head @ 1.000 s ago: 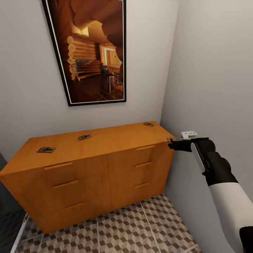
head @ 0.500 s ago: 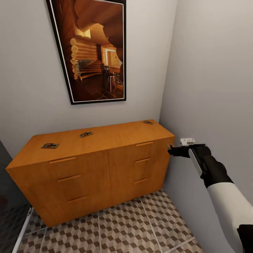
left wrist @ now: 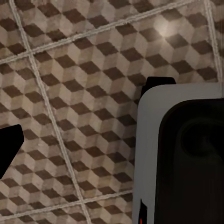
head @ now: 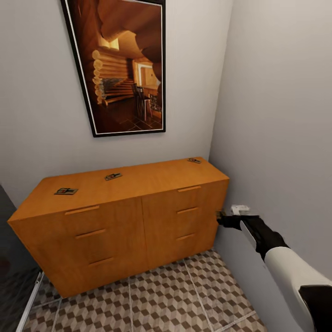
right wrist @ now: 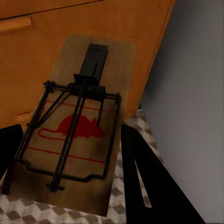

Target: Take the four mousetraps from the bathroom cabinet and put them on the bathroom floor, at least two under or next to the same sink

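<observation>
Three mousetraps lie on top of the orange-brown cabinet [head: 138, 216]: one at its left end [head: 66, 191], one near the middle [head: 113, 176], one at the far right corner [head: 194, 160]. My right gripper [head: 221, 215] hangs beside the cabinet's right front corner at middle-drawer height, shut on a further mousetrap [right wrist: 77, 126], a brown plate with black wire and a red mouse print. In the right wrist view the gripper [right wrist: 70, 135] has its black fingers [right wrist: 149, 186] on both sides of the plate. My left gripper [left wrist: 84, 116] hangs open over the cube-patterned bathroom floor [left wrist: 93, 56].
A dark-framed picture [head: 124, 69] hangs on the wall above the cabinet. A grey side wall [head: 276, 115] stands close to the right arm. Patterned floor tiles [head: 161, 299] stretch in front of the cabinet. A white and dark robot part [left wrist: 182, 158] covers part of the left wrist view.
My right arm has dropped from the cabinet's top corner to middle-drawer height, still holding the mousetrap. The head view drew back slightly a second ago, then held.
</observation>
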Motion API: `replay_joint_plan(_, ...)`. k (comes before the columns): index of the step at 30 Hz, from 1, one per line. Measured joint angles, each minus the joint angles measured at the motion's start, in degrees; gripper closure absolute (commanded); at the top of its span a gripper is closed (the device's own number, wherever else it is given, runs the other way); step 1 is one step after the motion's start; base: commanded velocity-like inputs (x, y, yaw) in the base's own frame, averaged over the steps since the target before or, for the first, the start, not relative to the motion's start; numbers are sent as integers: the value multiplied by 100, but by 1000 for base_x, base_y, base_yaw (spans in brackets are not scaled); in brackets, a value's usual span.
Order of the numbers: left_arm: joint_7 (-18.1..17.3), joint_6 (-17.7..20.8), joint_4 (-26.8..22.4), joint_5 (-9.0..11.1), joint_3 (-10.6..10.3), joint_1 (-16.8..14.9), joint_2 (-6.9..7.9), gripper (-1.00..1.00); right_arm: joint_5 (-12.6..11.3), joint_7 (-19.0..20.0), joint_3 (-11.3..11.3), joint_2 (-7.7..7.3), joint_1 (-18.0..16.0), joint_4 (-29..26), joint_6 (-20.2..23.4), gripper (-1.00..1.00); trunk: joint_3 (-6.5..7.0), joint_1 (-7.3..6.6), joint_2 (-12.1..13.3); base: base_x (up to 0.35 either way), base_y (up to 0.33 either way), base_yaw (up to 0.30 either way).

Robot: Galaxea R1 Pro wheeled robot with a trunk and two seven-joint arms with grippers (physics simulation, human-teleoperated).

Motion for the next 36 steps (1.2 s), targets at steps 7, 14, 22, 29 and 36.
replay_joint_plan(7,10,2,-163,-1,13,-1,-159,-100,2,-10,350,328,16,1426,-1382,100,0,0,0,0,0,0)
replay_joint_plan(14,25,-13,-514,1,22,-7,-269,-100,8,-27,389,668,55,2652,-2672,100,0,0,0,0,0,0)
replay_joint_plan(22,32,-3,-861,1,26,-7,-413,-100,119,-31,396,925,605,2868,-3397,100,0,0,-1,0,0,0)
replay_joint_plan(29,38,558,-1443,2,28,-7,-459,-100,218,-60,405,1054,1318,2890,-4299,100,0,0,-1,0,0,0)
replay_joint_plan(36,41,1822,-2828,3,27,-7,-472,-100,236,-112,406,1087,1970,2896,-4860,100,0,0,-1,0,0,0)
